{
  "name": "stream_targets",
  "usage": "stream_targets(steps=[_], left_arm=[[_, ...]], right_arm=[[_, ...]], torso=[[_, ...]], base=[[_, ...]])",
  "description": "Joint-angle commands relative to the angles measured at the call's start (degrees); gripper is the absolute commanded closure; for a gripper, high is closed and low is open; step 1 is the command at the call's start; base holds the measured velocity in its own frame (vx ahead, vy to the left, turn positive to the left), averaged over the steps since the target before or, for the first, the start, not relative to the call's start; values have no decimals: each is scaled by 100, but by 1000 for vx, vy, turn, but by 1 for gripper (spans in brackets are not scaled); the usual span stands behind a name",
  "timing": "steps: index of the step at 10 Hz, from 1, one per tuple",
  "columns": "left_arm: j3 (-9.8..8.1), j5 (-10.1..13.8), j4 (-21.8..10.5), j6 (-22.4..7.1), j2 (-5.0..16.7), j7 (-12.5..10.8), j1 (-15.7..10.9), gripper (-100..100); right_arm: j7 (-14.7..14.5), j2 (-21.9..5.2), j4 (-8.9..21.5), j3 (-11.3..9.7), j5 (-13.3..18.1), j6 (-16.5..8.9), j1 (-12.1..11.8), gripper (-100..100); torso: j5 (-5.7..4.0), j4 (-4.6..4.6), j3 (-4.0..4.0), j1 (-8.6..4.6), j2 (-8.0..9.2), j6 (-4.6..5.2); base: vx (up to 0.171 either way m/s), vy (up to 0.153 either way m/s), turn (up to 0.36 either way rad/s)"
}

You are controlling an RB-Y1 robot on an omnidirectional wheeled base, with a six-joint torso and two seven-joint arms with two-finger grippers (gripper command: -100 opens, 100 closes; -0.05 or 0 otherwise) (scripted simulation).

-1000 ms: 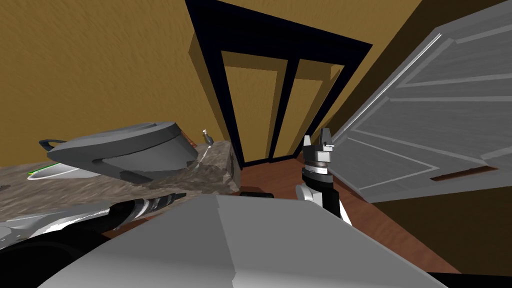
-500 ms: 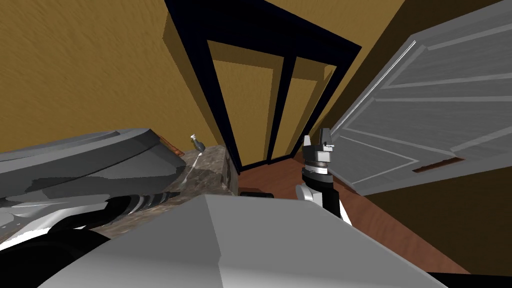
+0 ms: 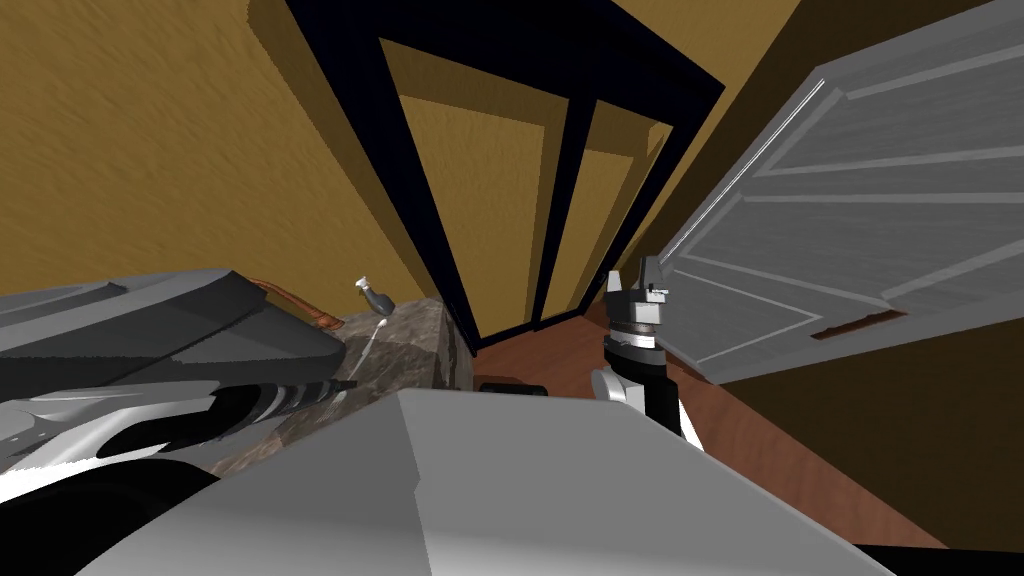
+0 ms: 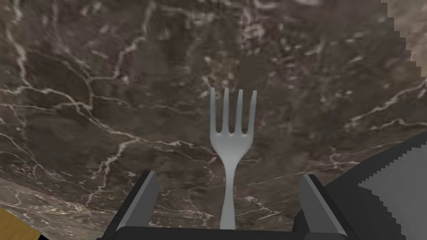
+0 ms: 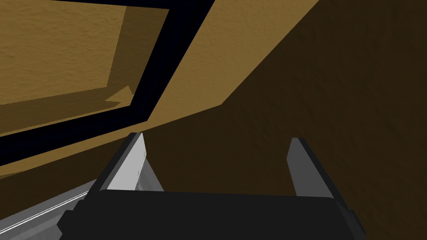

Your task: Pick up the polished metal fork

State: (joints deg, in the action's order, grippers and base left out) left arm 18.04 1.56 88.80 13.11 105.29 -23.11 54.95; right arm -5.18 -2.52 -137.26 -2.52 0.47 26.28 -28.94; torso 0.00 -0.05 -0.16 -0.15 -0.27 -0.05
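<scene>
On the countertop, my left hand, open and empty, straddles the flat fork; closing too high may flick it away.

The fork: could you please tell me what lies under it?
The fork lies on a dark brown marbled countertop with pale veins. Its handle end runs behind the dark body of the open left gripper, so what is under that part is hidden.
</scene>
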Motion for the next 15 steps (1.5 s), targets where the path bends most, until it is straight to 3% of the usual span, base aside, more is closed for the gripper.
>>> stream_targets(steps=[1,7,15], left_arm=[[24,-77,182,-170,-63,75,-41,-100],[96,-309,727,-679,-253,299,-164,-100],[96,-309,727,-679,-253,299,-164,-100]], right_arm=[[0,0,0,0,0,0,0,0],[0,0,0,0,0,0,0,0],[0,0,0,0,0,0,1,0]], torso=[[0,0,0,0,0,0],[-3,4,8,-11,13,-2],[-1,6,14,-3,24,1]], base=[[49,35,123],[36,-6,99],[1,-1,5]])
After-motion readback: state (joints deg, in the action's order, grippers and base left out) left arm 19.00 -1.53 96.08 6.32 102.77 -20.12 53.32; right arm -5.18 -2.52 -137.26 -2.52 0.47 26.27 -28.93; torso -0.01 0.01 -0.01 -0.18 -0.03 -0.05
